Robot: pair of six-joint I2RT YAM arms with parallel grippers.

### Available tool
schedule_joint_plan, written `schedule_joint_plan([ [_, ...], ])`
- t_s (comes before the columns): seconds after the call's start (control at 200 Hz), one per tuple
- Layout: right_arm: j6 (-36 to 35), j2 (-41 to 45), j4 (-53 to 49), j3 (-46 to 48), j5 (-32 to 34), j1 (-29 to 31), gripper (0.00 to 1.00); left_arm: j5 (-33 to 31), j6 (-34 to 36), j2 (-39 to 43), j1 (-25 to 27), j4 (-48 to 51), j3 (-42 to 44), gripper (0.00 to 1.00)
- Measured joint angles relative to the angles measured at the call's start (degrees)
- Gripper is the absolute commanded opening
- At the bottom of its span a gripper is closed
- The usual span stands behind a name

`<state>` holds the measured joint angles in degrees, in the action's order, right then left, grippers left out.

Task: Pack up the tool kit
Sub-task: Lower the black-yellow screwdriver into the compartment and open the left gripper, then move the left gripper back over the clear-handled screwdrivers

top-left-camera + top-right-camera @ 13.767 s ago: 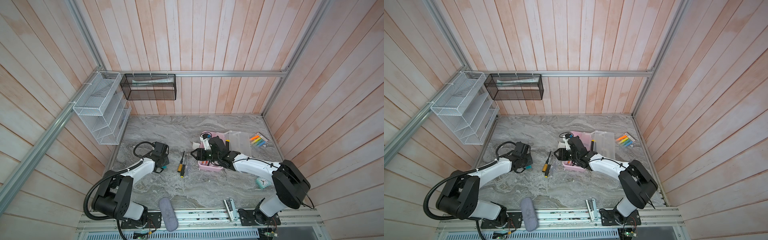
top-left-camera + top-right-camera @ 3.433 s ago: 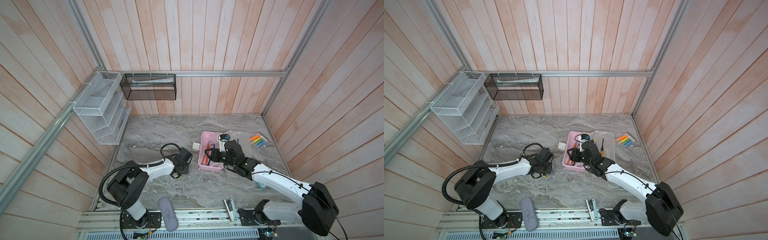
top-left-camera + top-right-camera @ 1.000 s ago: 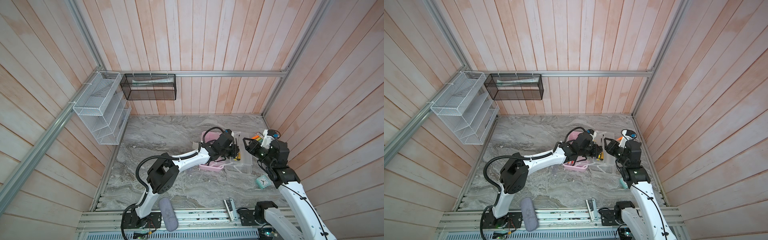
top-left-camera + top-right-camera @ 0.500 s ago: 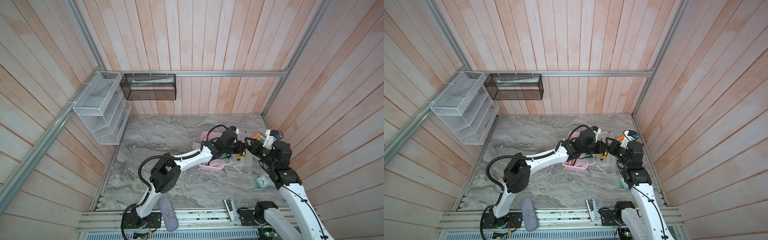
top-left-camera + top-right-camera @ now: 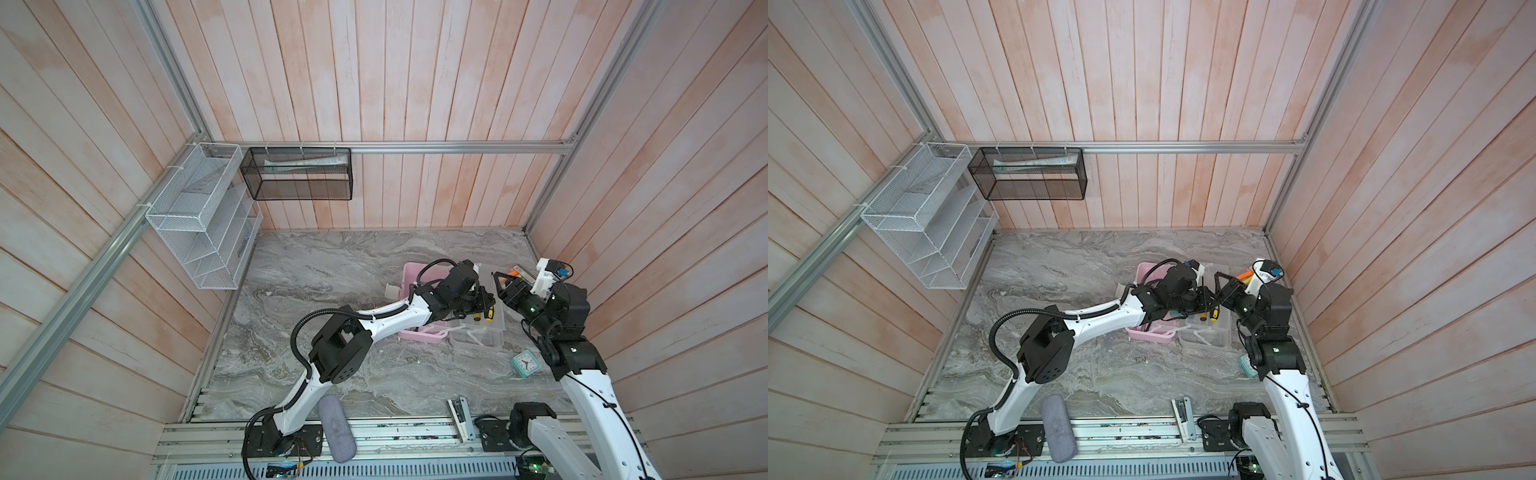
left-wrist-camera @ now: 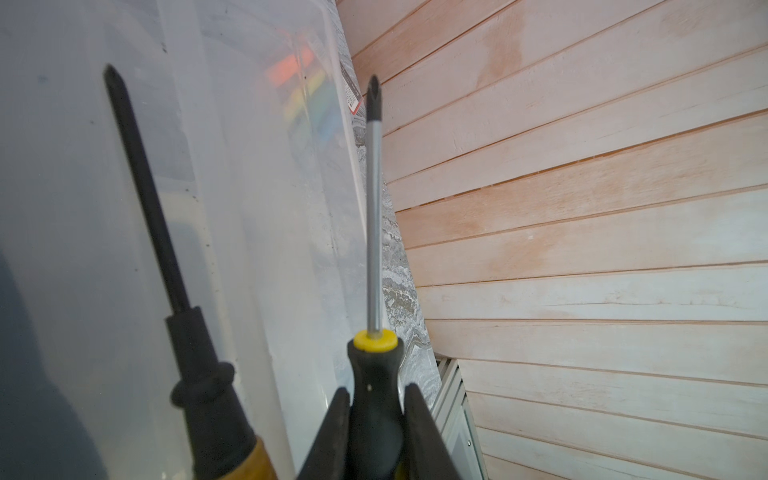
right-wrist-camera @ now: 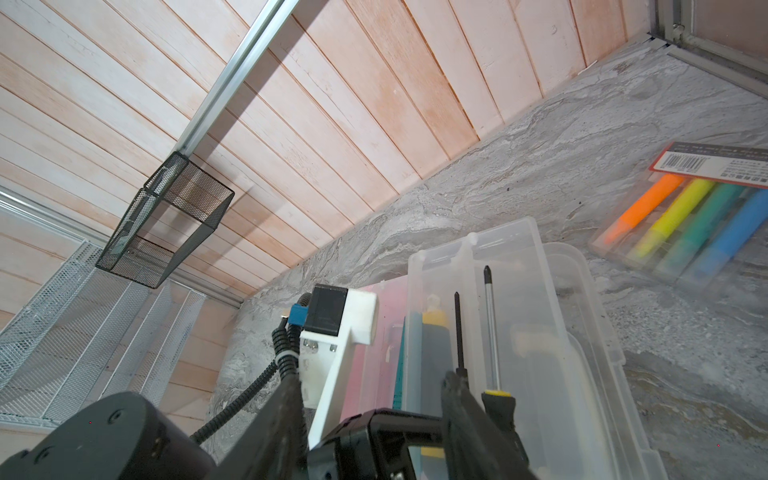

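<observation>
The tool kit's pink box (image 5: 409,272) (image 7: 382,324) stands open, its frosted lid (image 5: 478,338) (image 7: 548,299) lying flat beside it. My left gripper (image 5: 484,301) (image 6: 376,415) reaches across over the lid, shut on the black handle of a yellow-collared, silver-shafted screwdriver (image 6: 373,208) (image 7: 491,332). A second, black-shafted screwdriver (image 6: 145,187) (image 7: 458,332) lies parallel to it against the lid. My right gripper (image 5: 498,286) (image 7: 374,411) is open, with its empty fingers above and to the right of the left gripper's tip. Several tools show through the box wall.
A clear packet of neon highlighters (image 7: 685,220) (image 5: 519,272) lies by the right wall. A teal clock (image 5: 525,362) sits near the right arm. A grey pouch (image 5: 336,428) rests on the front rail. Wire racks (image 5: 199,216) hang on the left wall.
My left gripper has carried the screwdriver further right over the lid, up to the right gripper. The right gripper has come closer and closed slightly.
</observation>
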<state>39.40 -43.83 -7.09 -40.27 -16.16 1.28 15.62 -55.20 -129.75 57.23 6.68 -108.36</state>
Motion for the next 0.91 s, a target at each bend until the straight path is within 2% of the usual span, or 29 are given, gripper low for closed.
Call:
schedule_joint_plan([
  [0.14, 0.0, -0.04, 0.15, 0.02, -0.11, -0.15, 0.56, -0.17, -0.48, -0.28, 0.02, 0.0, 0.0, 0.29],
  [0.45, -0.04, -0.17, 0.52, 0.26, -0.09, -0.24, 0.57, -0.44, -0.52, -0.68, 0.11, -0.09, -0.46, 0.34],
  [0.625, -0.24, -0.98, 0.63, 0.09, -0.48, -0.24, 0.56, -1.81, 4.57, 0.26, 0.22, 0.28, -0.09, 0.44],
  [0.7, -0.42, -1.77, 0.57, -0.46, -0.9, -0.24, 0.56, -4.07, 8.07, 3.91, 0.02, 0.5, 3.89, 0.48],
  [0.795, -0.63, -2.95, 0.11, -2.03, -1.51, 0.28, 0.56, -7.28, 12.26, 12.44, -0.96, 1.27, 12.44, 0.51],
  [0.905, -1.51, -4.72, -0.15, -4.42, -0.15, 5.49, 0.56, -10.8, 16.28, 24.46, -3.82, 2.1, 22.34, 0.52],
])
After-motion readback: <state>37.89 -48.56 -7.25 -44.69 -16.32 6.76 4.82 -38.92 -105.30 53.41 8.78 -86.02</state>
